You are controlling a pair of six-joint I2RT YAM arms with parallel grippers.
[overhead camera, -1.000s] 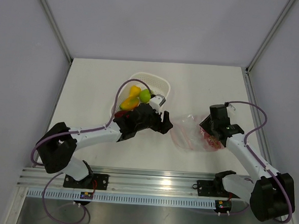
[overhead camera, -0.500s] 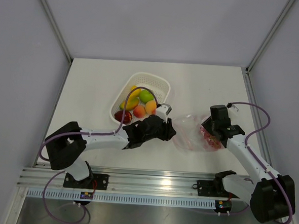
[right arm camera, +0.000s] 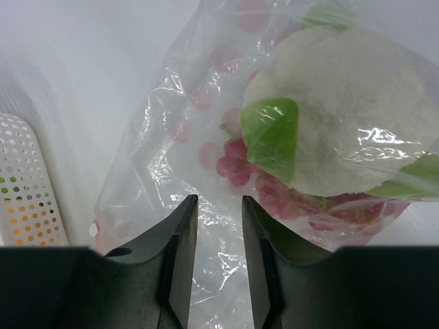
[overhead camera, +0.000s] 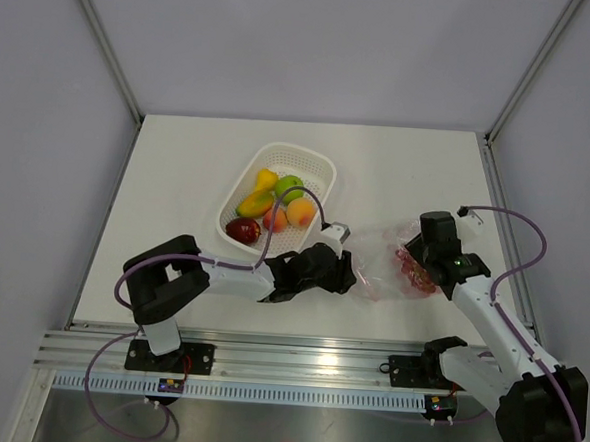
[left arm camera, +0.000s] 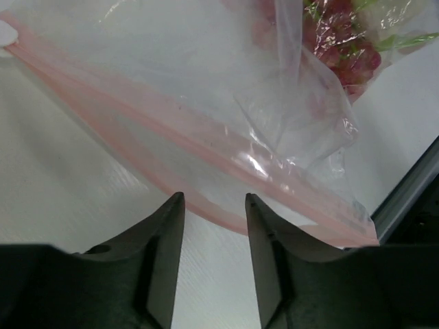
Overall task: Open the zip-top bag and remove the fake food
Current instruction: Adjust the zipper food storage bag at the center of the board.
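Clear bag [overhead camera: 377, 268], one; basket [overhead camera: 323, 173], one

The zip-top bag [left arm camera: 206, 89] ahead of the left gripper [left arm camera: 214, 200] is thin, clear, crinkled, glossy plastic; the gripper's fingers [left arm camera: 161, 260] look matt black.

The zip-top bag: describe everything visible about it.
The zip-top bag is clear, crinkled thin plastic with a pink zip strip along one edge, lying slack on the white table. Inside sit a dark red grape-like cluster and a white piece with green leaves. The left hand, fingers apart, straddles its zip edge. The right hand has film in its gap, grip unclear.
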